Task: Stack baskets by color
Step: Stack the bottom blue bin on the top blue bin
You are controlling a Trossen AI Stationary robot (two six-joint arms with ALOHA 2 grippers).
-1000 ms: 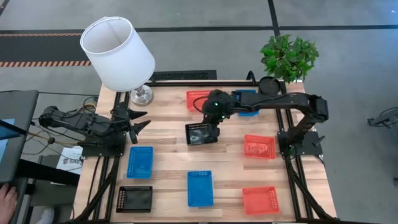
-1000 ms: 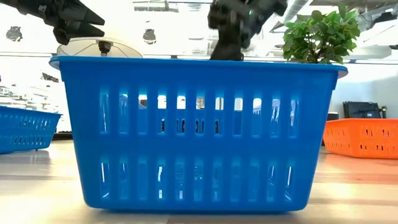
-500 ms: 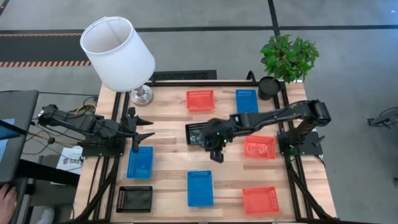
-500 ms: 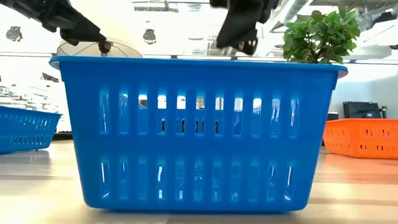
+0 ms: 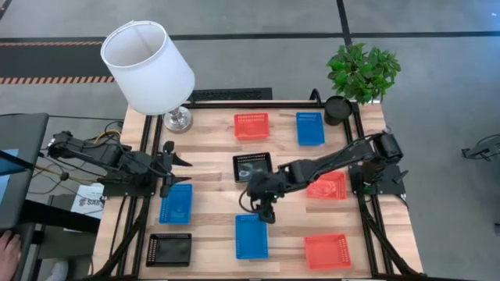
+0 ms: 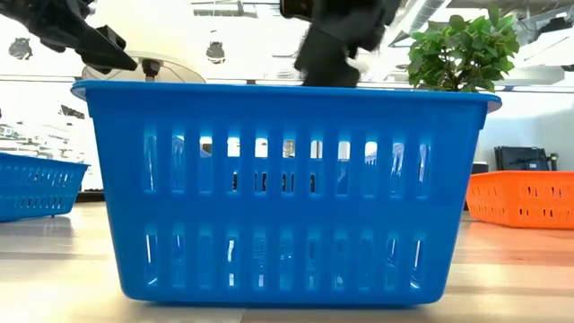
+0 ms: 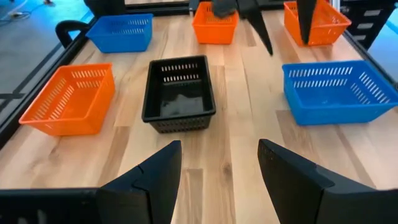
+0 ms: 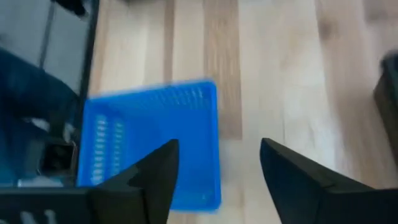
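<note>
- The left gripper had its two dark fingers spread apart over the pale wooden plank table.
- A black rectangular plastic mesh basket sat just ahead of them.
- Orange mesh baskets and blue mesh baskets lay around it.
- The right arm's dark gripper hung beyond.

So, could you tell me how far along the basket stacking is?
Done: no full colour stack shows; baskets lie spread over the table. In hand: nothing. The right gripper hangs open near the front blue basket, and the left gripper is open by the left blue basket. Left: nearly all the stacking.
</note>
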